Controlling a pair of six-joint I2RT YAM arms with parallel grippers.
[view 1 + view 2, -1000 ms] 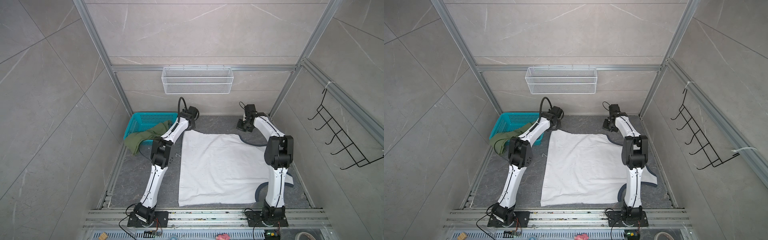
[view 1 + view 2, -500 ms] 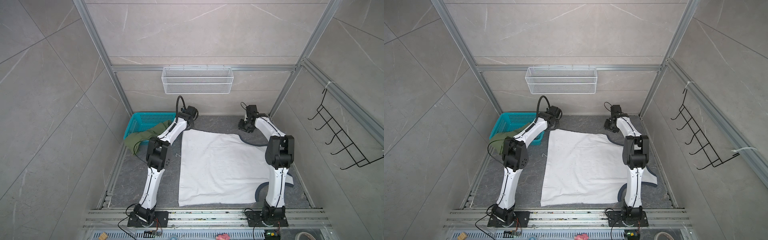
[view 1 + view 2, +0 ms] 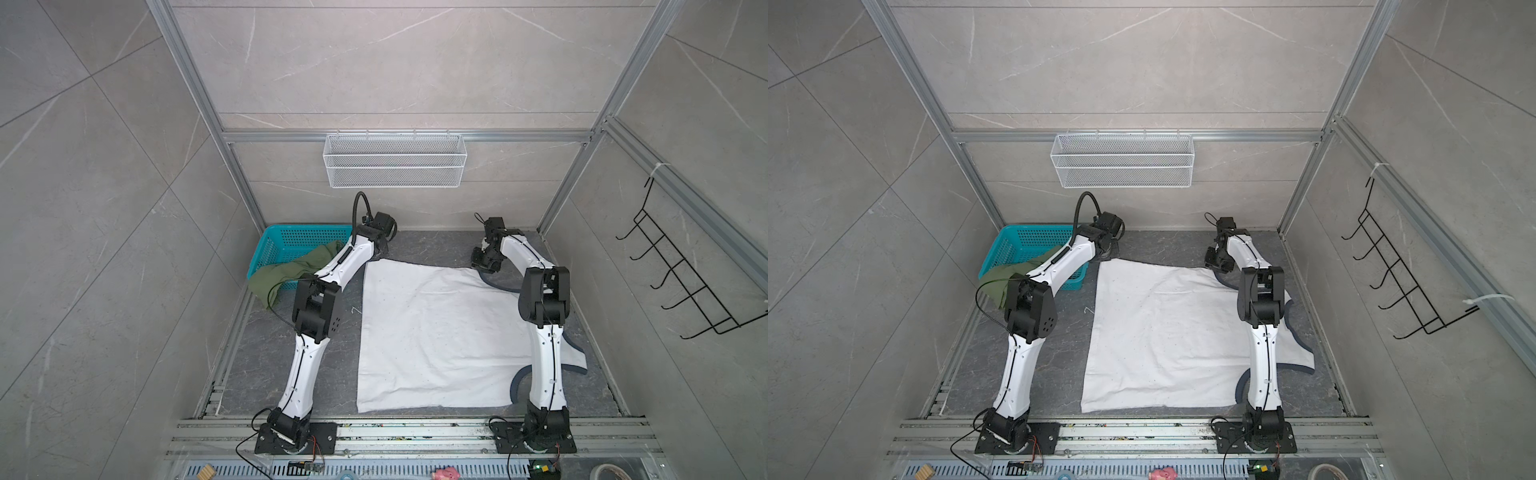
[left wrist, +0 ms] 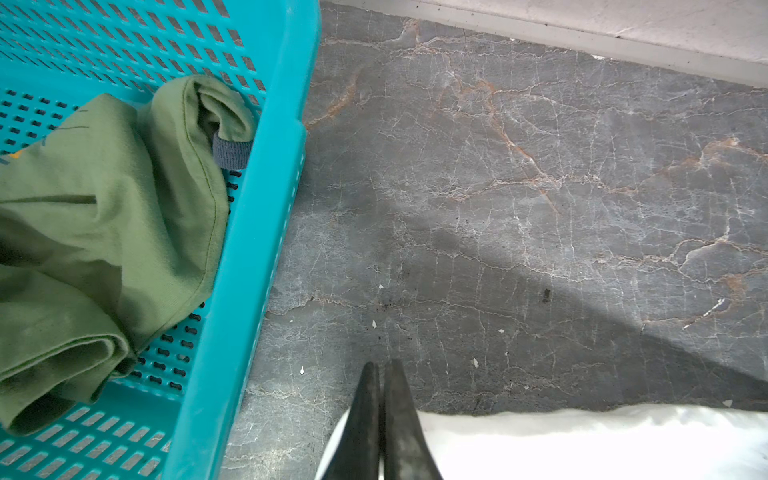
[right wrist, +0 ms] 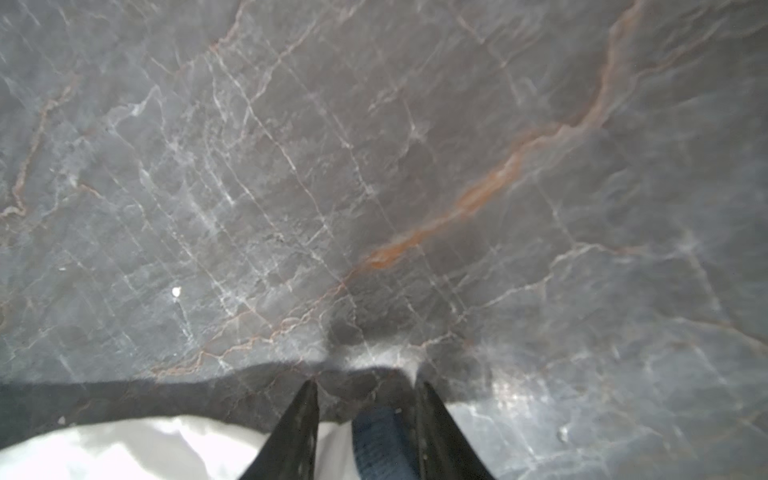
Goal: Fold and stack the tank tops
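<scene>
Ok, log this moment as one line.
left jaws: shut on white tank top corner | right jaws: open above navy strap | olive tank top: hanging over teal basket | fold: not started

Top views high, facing down, wrist views close above floor (image 5: 374, 166)

Lab test cell: aluminium frame (image 3: 395, 136), tile-panel walls (image 3: 395, 62), base rail (image 3: 415, 432).

Basket (image 3: 291, 243) L of flat top (image 3: 432, 332).
</scene>
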